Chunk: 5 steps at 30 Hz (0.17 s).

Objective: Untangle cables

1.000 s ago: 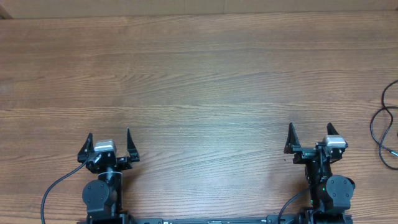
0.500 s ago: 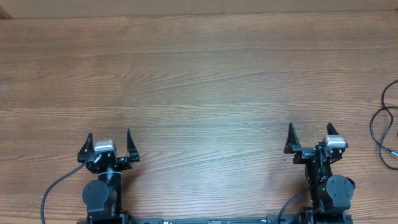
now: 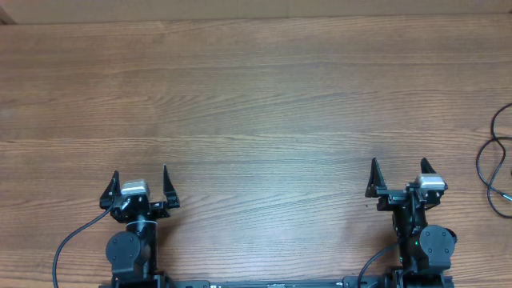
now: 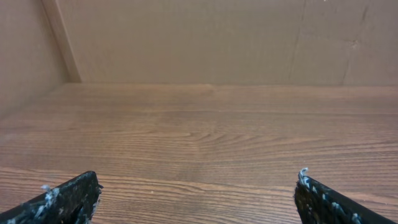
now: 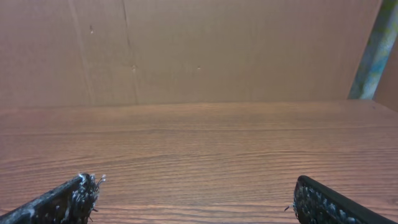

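Observation:
The cables (image 3: 494, 164) are thin black wires in loose loops at the far right edge of the wooden table (image 3: 256, 96) in the overhead view, partly cut off by the frame. My right gripper (image 3: 400, 173) rests near the front edge, well left of them, open with nothing between its fingers. My left gripper (image 3: 141, 181) sits at the front left, open and empty too. In the left wrist view my left gripper (image 4: 198, 186) frames only bare wood; in the right wrist view my right gripper (image 5: 196, 190) does the same. No cable shows in either wrist view.
A brown cardboard wall (image 4: 199, 37) stands along the far side of the table and shows in the right wrist view as the same wall (image 5: 186, 50). Thick black arm cables (image 3: 68, 248) trail from the arm bases at the front edge.

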Motion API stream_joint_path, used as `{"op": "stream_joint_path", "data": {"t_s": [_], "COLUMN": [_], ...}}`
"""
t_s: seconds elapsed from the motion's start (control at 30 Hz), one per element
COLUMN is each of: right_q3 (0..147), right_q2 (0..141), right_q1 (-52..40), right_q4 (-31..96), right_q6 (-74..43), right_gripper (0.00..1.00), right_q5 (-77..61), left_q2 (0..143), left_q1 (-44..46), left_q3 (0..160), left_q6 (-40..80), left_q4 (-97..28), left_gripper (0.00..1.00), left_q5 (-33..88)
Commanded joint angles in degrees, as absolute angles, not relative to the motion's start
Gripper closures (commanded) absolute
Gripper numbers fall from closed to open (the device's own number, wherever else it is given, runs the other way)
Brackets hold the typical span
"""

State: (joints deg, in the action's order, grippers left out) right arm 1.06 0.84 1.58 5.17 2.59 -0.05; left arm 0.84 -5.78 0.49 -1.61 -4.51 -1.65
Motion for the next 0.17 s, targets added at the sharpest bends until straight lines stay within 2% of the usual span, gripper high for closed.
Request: {"op": "stream_joint_path", "data": {"t_s": [0.0,0.13], "right_q3": [0.45,0.45], "right_q2": [0.16,0.16], "right_q1": [2.00,2.00], "right_q4": [4.84,4.84], "right_q6": [2.90,2.90], "right_gripper": [0.00,0.00], "right_q5": [-0.47,-0.47], "left_q2": [0.21,0.21], "left_q1": [-6.39,-6.39], "left_q3": [0.30,0.30], "left_q6": [-0.86,-0.86], "left_q4": [-4.45,-4.45], "left_gripper": [0.01,0.00], "left_q5": [-1.02,-1.04]}}
